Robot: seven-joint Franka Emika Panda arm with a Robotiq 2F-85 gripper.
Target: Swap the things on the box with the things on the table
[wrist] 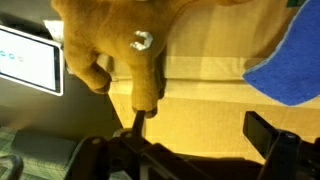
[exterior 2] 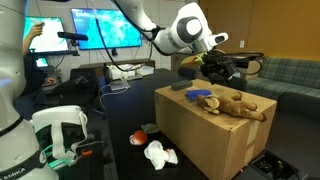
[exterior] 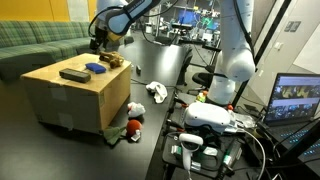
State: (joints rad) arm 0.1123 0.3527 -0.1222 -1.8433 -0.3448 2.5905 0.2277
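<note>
**Fig.** Brown plush toy (exterior 2: pixel 236 105), lying flat on the top of the box (exterior 2: pixel 205 140) toward its far corner, limbs sprawled. By its look it is light, soft and compressible, with a short napped pile that should not slip. A pinch across a limb or the narrow body would likely hold better than one on the broad torso, which may bulge out of the fingers.

Just beside it, toward the middle of the top, is a blue cloth-like item (exterior 2: pixel 197 93), smooth and neatly shaped. A dark, flat, rigid-looking object (exterior: pixel 72 74) lies close beside the blue item, nearer another edge. It would probably need gripping across its short sides.

The box is matte tan cardboard, cube-like, with a smooth flat top.

The gripper (wrist: pixel 200 125) hovers over the plush end of the box (exterior: pixel 100 42). In the wrist view its black fingers (wrist: pixel 268 132) stand spread with only bare cardboard between them. One fingertip is close under a plush limb (wrist: pixel 145 88); whether they touch cannot be told.

On the dark, smooth table (exterior 2: pixel 122 165), near the foot of the box, lie a white soft item (exterior 2: pixel 158 153) and a small red-and-white toy (exterior: pixel 133 110). Both look light and yielding.
</note>
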